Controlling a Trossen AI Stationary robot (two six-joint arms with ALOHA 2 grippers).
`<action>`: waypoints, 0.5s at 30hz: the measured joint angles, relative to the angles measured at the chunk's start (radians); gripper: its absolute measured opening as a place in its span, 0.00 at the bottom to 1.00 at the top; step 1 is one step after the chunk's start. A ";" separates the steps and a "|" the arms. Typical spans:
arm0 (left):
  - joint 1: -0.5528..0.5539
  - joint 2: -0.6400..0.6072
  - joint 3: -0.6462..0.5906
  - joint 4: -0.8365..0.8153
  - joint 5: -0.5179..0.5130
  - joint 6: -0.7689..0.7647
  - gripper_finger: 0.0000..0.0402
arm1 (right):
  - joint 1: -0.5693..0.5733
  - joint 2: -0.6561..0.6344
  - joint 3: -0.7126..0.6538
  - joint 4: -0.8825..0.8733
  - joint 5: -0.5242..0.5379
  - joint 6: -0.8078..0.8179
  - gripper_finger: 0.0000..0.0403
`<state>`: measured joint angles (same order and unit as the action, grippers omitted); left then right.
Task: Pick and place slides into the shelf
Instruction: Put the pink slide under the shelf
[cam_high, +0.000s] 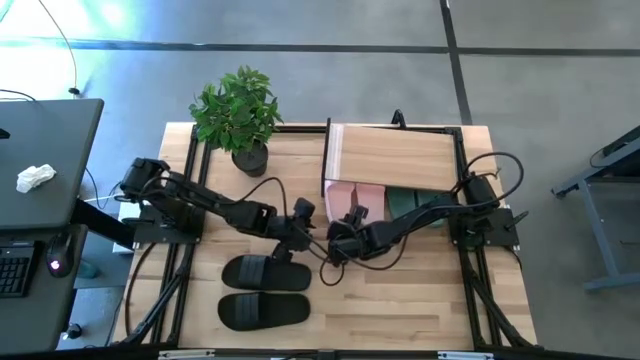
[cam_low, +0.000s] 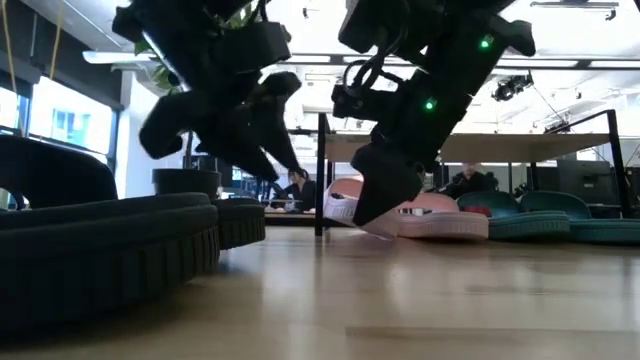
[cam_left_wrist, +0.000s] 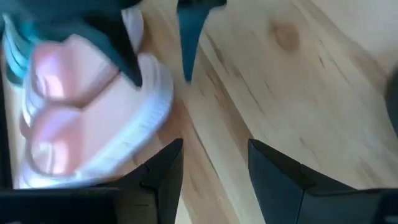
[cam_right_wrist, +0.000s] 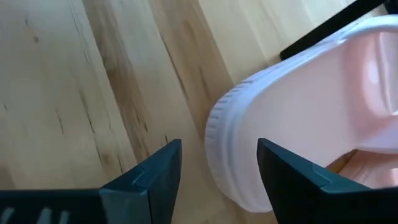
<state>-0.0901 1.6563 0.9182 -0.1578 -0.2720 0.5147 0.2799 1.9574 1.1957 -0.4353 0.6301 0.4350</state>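
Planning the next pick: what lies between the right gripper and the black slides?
Only bare wood. In the high view, tabletop separates the right gripper from the black slides; the left gripper sits just beside that stretch.

High view straight down over whole table (cam_high: 400, 310), low view level at tabletop facing the room, both wrist views close above the wood looking past own fingers, all four sharing the pale pink slides (cam_high: 355, 196) by the shelf (cam_high: 395, 158)
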 joint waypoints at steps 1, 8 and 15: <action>-0.001 0.015 0.003 0.033 -0.001 0.006 0.41 | 0.004 -0.008 0.000 -0.001 0.000 -0.006 0.49; 0.006 0.082 0.005 0.094 -0.011 0.014 0.41 | 0.052 -0.112 0.000 -0.175 0.021 0.002 0.46; 0.056 0.103 0.007 0.141 -0.053 -0.019 0.41 | 0.130 -0.211 0.001 -0.328 0.069 0.114 0.19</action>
<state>-0.0339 1.7589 0.9256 -0.0168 -0.3252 0.4961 0.4097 1.7462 1.1963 -0.7635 0.6996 0.5490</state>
